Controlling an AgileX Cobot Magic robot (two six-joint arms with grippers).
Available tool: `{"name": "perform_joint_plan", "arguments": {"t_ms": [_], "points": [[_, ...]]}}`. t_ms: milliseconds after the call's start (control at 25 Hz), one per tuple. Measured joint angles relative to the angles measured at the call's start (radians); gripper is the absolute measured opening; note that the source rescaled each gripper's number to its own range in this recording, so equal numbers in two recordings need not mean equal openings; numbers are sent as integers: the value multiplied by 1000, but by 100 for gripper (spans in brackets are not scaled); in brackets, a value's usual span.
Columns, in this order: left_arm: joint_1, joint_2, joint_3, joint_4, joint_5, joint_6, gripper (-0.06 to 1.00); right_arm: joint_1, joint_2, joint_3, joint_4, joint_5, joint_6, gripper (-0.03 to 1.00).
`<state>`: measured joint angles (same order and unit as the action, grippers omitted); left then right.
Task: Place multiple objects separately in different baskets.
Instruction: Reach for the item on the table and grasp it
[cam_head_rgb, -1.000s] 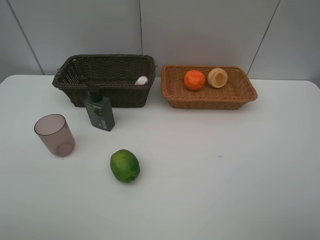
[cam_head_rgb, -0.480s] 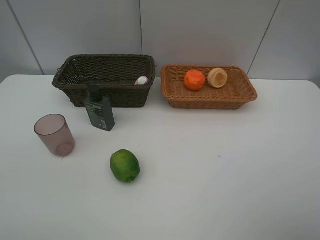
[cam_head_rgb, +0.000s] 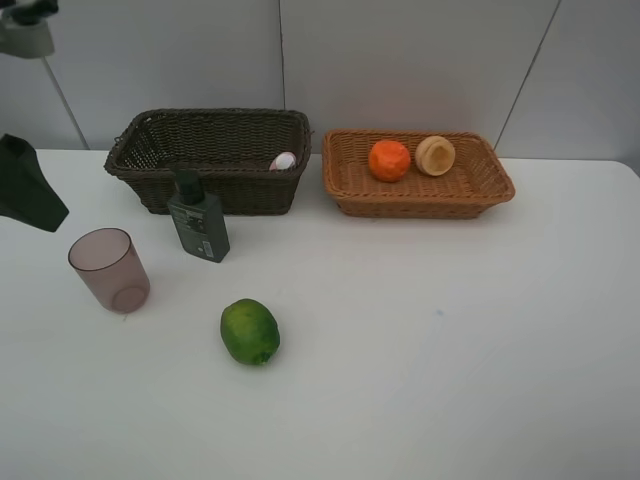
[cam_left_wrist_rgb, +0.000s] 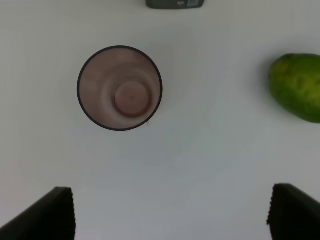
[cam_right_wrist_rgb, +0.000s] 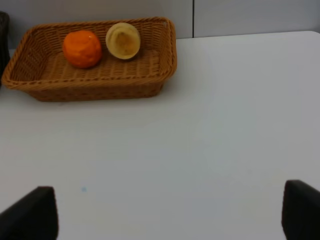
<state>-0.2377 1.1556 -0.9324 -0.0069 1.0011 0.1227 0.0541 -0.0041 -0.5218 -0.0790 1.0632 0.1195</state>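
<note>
Left claw (cam_left_wrist_rgb: 170, 215) hangs wide open near the cup (cam_left_wrist_rgb: 120, 88); I see the cup upright, mouth up, lime (cam_left_wrist_rgb: 297, 86) nearby.

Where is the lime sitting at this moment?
In the high view the lime lies on the white table left of centre, nearer the camera than the dark pump bottle and right of the mauve cup.

Looks like a robot test lab: bare white table (cam_head_rgb: 450, 380), plain grey wall panels (cam_head_rgb: 400, 60), robot arm (cam_head_rgb: 25, 190) at table edge
</note>
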Motion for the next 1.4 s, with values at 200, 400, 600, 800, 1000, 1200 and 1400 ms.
{"name": "perform_joint_plan", "arguments": {"t_ms": [200, 400, 600, 800, 1000, 1200, 1400], "points": [[-58, 105, 0, 40, -38, 8, 100, 0, 0, 0, 0, 0, 0, 97], [-70, 212, -1, 46, -94, 11, 100, 0, 0, 0, 0, -1, 0, 97], [-70, 312, -1, 89, -138, 11, 100, 0, 0, 0, 0, -1, 0, 97], [-70, 367, -1, 95, -195, 11, 100, 0, 0, 0, 0, -1, 0, 97], [-74, 425, -1, 98, -222, 11, 100, 0, 0, 0, 0, -1, 0, 97], [-87, 469, -1, 99, -264, 12, 100, 0, 0, 0, 0, -1, 0, 97], [-103, 520, -1, 99, -274, 12, 100, 0, 0, 0, 0, -1, 0, 97]]}}
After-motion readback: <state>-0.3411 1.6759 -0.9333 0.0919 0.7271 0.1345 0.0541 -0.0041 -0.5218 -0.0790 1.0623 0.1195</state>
